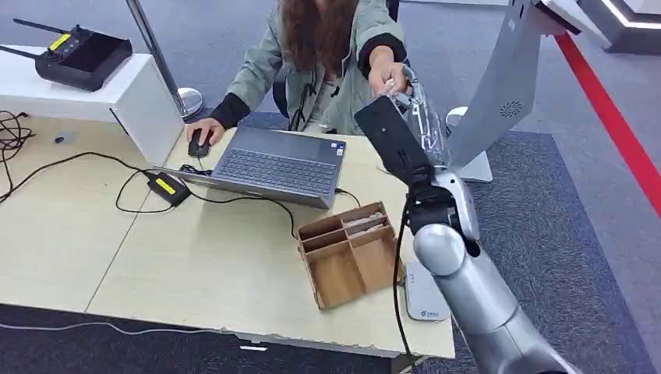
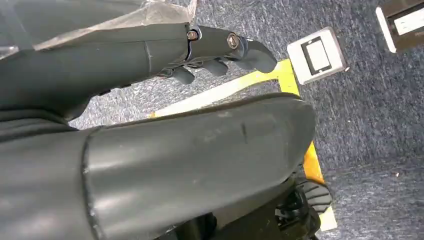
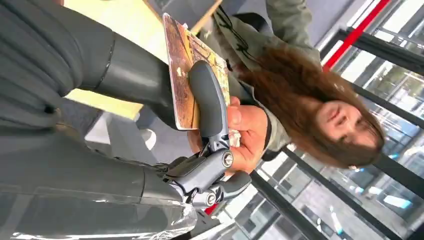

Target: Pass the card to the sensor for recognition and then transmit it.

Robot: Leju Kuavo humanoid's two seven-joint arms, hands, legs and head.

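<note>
A card (image 3: 180,90) with a brown and yellow picture is pinched between the thumb and a dark finger of my right hand (image 3: 210,125). A person's hand (image 3: 250,135) grips the far end of the same card. In the head view my right arm reaches up and forward over the desk, and my right hand (image 1: 415,113), wrapped in clear plastic, meets the person's hand (image 1: 387,74). A flat white card sensor (image 1: 423,294) lies on the desk's front right corner. My left hand (image 2: 210,45) hangs over the carpet with nothing in it.
A seated person faces me across the wooden desk (image 1: 195,257), the other hand on a mouse (image 1: 199,144). A laptop (image 1: 273,164), a wooden divider box (image 1: 347,253), cables and a black adapter (image 1: 167,187) lie on it. A white kiosk (image 1: 499,93) stands at the right.
</note>
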